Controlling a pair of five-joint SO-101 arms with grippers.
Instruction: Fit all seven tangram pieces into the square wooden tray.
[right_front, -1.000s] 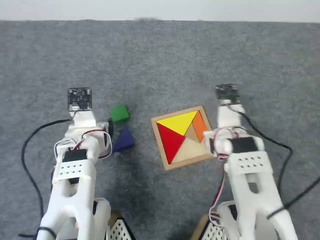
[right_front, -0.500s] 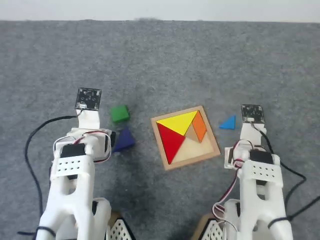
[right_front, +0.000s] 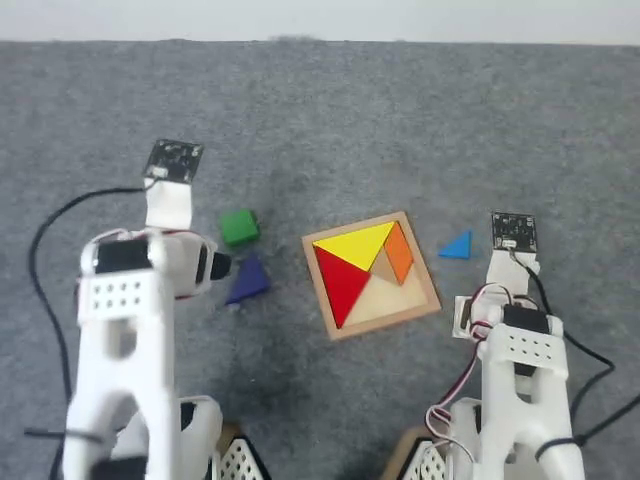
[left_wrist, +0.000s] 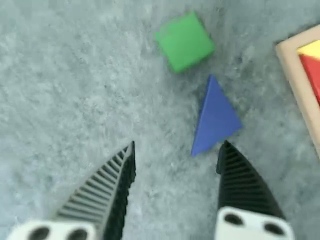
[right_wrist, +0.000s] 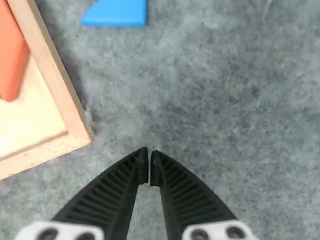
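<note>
High view: square wooden tray (right_front: 388, 321) at centre of the nubby grey carpet (right_front: 330, 120), green block (right_front: 238, 227) and flat dark blue triangle (right_front: 247, 280) left of it. Left wrist view: left gripper (left_wrist: 178, 145) gapes wide, empty. Right wrist view: right gripper (right_wrist: 149, 151) pinched together, empty.

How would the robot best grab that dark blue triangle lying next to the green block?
Probably from straight above, since the blue triangle lies flat on the mat with only its thin side edges exposed. The open left tool hovers beside it and could pinch across the middle, long edge against the opposite corner, clear of the green block.
</note>
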